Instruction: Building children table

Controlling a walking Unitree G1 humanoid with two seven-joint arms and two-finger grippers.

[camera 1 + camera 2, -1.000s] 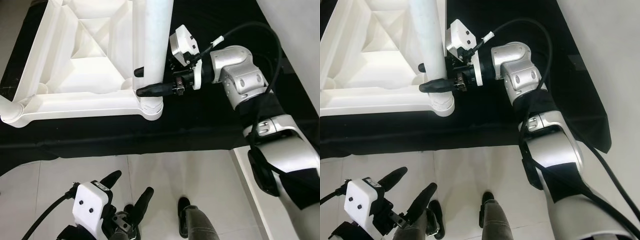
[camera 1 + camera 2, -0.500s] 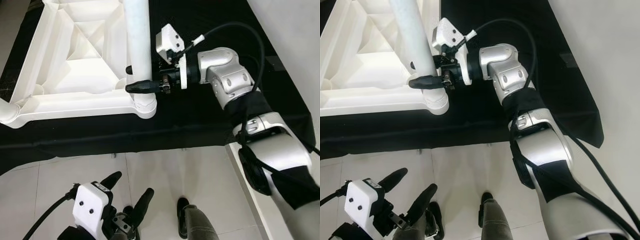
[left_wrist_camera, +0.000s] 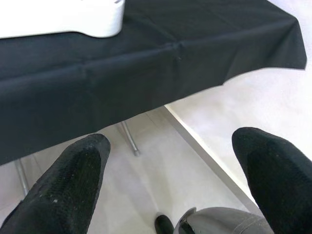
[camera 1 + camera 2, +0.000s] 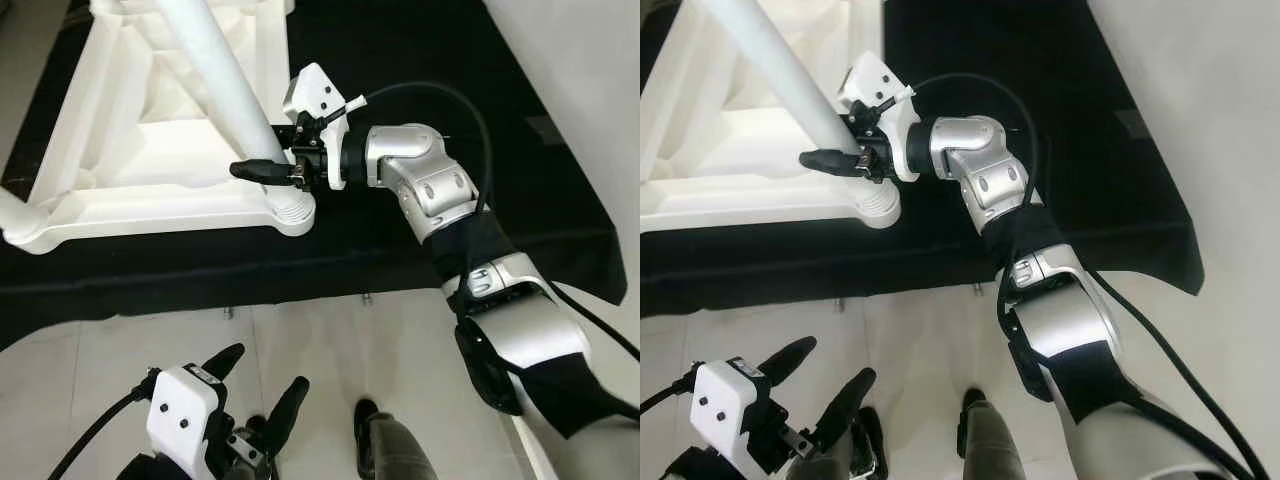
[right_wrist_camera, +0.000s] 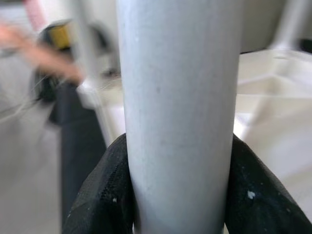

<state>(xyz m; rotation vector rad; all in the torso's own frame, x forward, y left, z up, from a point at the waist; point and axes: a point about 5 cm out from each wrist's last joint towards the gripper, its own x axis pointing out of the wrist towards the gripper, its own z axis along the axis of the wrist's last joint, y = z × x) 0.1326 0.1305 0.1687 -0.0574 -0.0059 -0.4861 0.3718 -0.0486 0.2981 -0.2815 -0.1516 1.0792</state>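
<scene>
Desk (image 4: 400,60): covered with a black cloth that hangs over the near edge; thin metal legs visible beneath.
Table top (image 4: 150,160): white plastic, lying upside down on the desk, ribbed underside facing up.
Table leg (image 4: 225,75): white tube, tilted, its lower end seated at the near corner socket (image 4: 290,205) of the table top.
Right gripper (image 4: 262,165): reaches across the desk; its two black fingers are closed around the table leg just above the socket, one finger on each side.
Left gripper (image 4: 255,390): at desk-top height in front of the desk, fingers spread apart, holding nothing.
Floor: light tiles; a dark shoe (image 4: 366,418) below the left gripper.
</scene>
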